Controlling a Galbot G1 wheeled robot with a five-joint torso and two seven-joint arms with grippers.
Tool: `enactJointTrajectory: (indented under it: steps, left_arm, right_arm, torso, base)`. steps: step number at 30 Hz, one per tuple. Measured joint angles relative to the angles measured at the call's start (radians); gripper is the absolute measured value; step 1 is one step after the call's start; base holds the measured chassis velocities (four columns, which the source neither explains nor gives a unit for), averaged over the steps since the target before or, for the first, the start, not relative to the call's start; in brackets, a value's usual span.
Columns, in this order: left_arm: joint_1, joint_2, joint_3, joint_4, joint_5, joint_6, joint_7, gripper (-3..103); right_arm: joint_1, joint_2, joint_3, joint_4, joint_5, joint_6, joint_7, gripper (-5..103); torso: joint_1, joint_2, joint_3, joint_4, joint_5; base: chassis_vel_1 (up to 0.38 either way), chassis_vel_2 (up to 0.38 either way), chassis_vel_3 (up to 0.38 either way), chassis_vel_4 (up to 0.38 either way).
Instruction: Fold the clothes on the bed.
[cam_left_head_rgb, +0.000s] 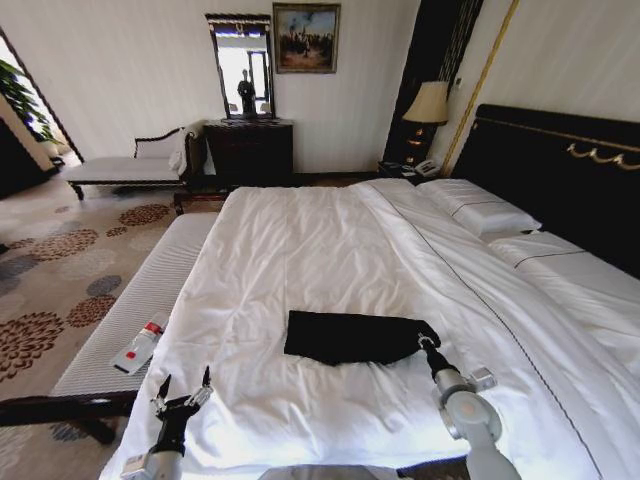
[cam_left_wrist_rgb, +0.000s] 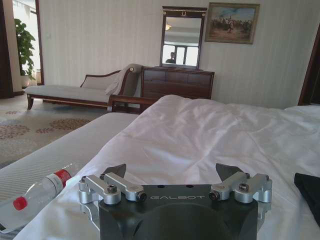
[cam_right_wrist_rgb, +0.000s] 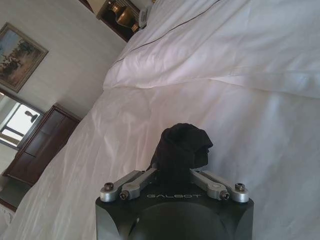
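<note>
Gripping the T-shirt's (cam_left_head_rgb: 355, 336) right end, right gripper (cam_left_head_rgb: 428, 343) has jaws pinched on bunched black cloth. Shirt lies crosswise on the bed (cam_left_head_rgb: 300, 250), stretching leftward toward left gripper (cam_left_head_rgb: 183, 392), jaws wide, well apart.

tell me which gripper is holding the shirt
The right gripper, shut on the black shirt at its right end. The left gripper hangs open near the bed edge, holding nothing.

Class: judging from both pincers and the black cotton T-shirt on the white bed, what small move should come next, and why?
Probably carry the gathered corner across: the right pincer is shut on the black cotton T-shirt; the left pincer waits open.
</note>
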Motion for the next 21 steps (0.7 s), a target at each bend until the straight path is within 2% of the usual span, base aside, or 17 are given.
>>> enactJointTrajectory:
  steps: [2,4,6,12,19,21]
  left_arm:
    - [0.0,0.0,0.0,0.0,0.0,0.0,0.0,100]
    - [0.0,0.0,0.0,0.0,0.0,0.0,0.0,100]
    - [0.0,0.0,0.0,0.0,0.0,0.0,0.0,100]
    - [0.0,0.0,0.0,0.0,0.0,0.0,0.0,100]
    - [0.0,0.0,0.0,0.0,0.0,0.0,0.0,100]
    - [0.0,0.0,0.0,0.0,0.0,0.0,0.0,100]
  right_arm:
    - [0.001,0.0,-0.023,0.008,-0.053,0.008,-0.002,3]
    - [0.001,0.0,-0.03,0.013,-0.066,0.01,-0.002,3]
    - [0.003,0.001,-0.066,0.04,-0.132,0.019,-0.002,3]
    - [0.008,0.003,-0.147,0.112,-0.225,0.02,0.003,3]
    - [0.035,0.01,-0.209,0.142,-0.275,0.02,0.002,3]
    - [0.038,0.006,-0.254,0.136,-0.345,0.033,-0.016,3]
  torso:
    - [0.0,0.0,0.0,-0.0001,-0.0001]
    - [0.0,0.0,0.0,-0.0001,-0.0002]
    - [0.0,0.0,0.0,0.0,-0.0002]
    - [0.0,0.0,0.0,0.0,-0.0003]
    - [0.0,0.0,0.0,0.0002,-0.0004]
    - [0.0,0.0,0.0,0.0001,-0.0004]
  base:
    - [0.0,0.0,0.0,0.0]
    - [0.0,0.0,0.0,0.0]
    - [0.0,0.0,0.0,0.0]
    - [0.0,0.0,0.0,0.0]
    - [0.0,0.0,0.0,0.0]
    - [0.0,0.0,0.0,0.0]
